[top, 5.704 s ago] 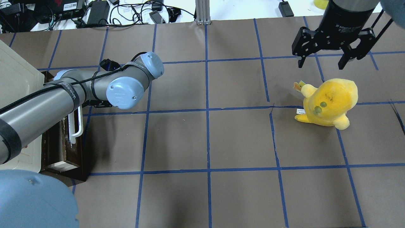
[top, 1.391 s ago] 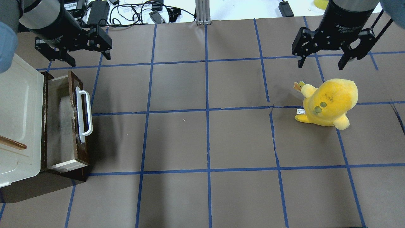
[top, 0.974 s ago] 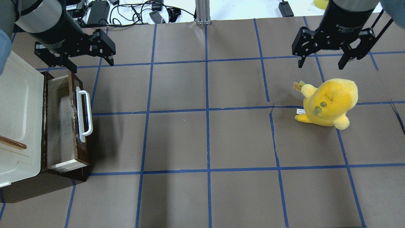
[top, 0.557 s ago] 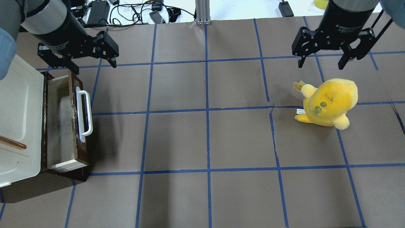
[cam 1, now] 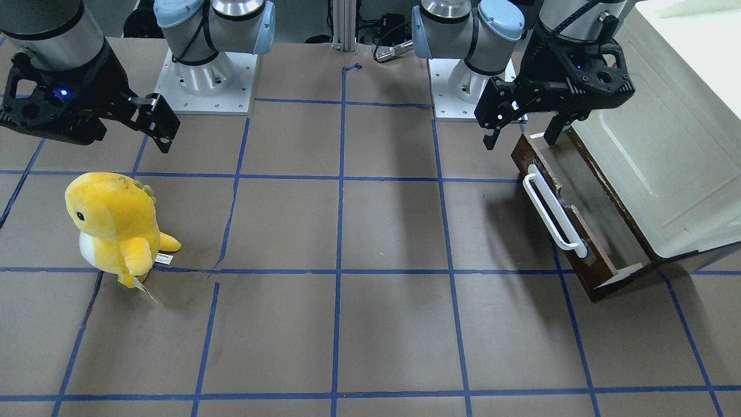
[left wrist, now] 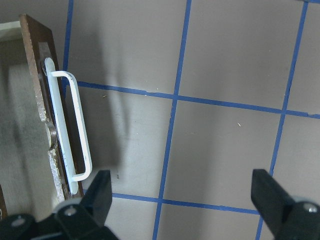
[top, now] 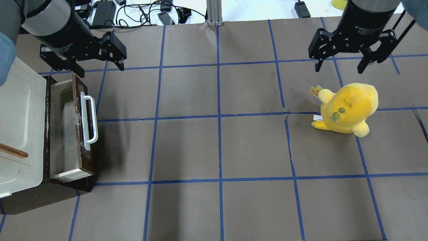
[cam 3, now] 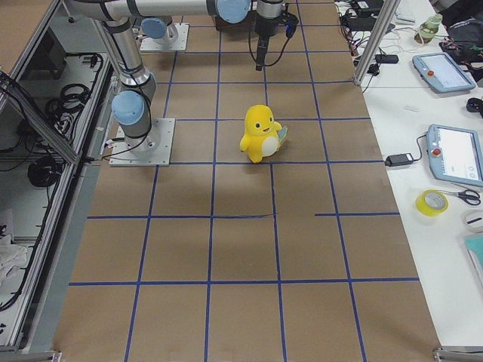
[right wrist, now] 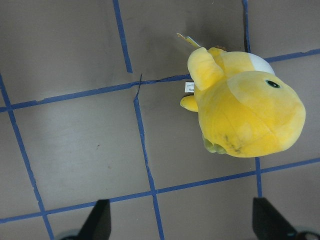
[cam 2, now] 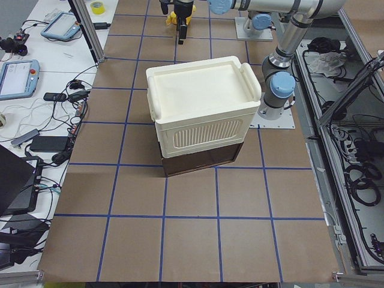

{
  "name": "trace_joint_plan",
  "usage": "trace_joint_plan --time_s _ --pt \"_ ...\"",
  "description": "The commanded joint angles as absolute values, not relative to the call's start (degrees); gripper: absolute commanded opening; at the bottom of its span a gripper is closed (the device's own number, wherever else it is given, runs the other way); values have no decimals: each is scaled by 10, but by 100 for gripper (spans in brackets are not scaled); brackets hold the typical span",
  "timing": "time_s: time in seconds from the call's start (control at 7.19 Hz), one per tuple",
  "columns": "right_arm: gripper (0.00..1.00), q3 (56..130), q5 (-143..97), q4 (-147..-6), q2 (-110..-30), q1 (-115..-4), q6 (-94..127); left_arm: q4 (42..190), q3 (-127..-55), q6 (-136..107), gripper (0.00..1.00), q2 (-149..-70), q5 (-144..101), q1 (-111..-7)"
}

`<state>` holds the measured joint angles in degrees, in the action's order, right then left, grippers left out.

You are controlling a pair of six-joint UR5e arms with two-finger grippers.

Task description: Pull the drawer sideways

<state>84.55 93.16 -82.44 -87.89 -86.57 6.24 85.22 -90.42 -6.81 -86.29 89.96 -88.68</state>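
Hovering above the far end of the drawer (top: 63, 134), the left gripper (top: 100, 69) has its jaws spread wide and holds nothing. One fingertip is over the drawer's far corner and the other over bare table (top: 217, 150). It is clear of the white bar handle (left wrist: 80, 125). The right gripper (top: 338, 69), equally wide and empty, hangs near the yellow plush toy (top: 347, 107) without touching it.

The drawer sits at the robot's left, drawn out from under the cream cabinet (top: 20, 117) with its pale interior exposed, so the pull appears largely done.

Risks, should more travel be needed:
- A straight descent could land a finger on the drawer's front wall instead of around the handle.
- A pull off the slide axis could jam the drawer or drag the cabinet.
- Over-travel could pull the drawer out of its housing.

The cabinet closes off the drawer's rear. The table in front of the handle lies open, with the plush well apart. Cables lie beyond the far table edge.
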Motion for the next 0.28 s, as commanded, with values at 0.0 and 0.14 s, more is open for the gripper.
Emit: trace_joint_plan --time_s 0.0,0.14 --pt "100 846 932 -824 -879 -866 62 852 -904 -66 100 -860 903 -887" --pt "100 846 932 -824 -879 -866 62 852 -904 -66 100 -861 904 -887"
